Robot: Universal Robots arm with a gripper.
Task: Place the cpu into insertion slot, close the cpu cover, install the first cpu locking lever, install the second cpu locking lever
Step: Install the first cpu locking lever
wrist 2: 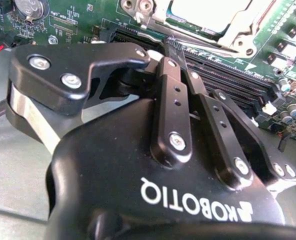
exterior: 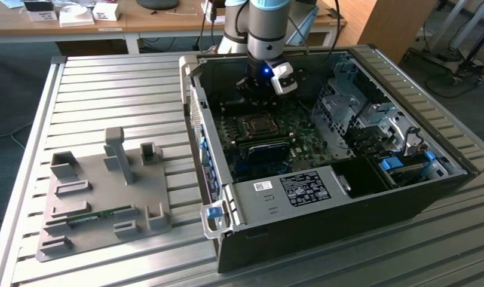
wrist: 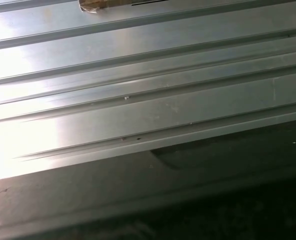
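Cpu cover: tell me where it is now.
In the exterior view, the cpu cover lies on the green circuit board inside the open computer case, close to the claw.

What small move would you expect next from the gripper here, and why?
Probably a short push on the thin lever along the socket's edge, to latch it. In the second wrist view the cpu lies in the socket with the cpu cover down around it, and the gripper sits at that lever's end. Whether the lever is already latched is unclear.
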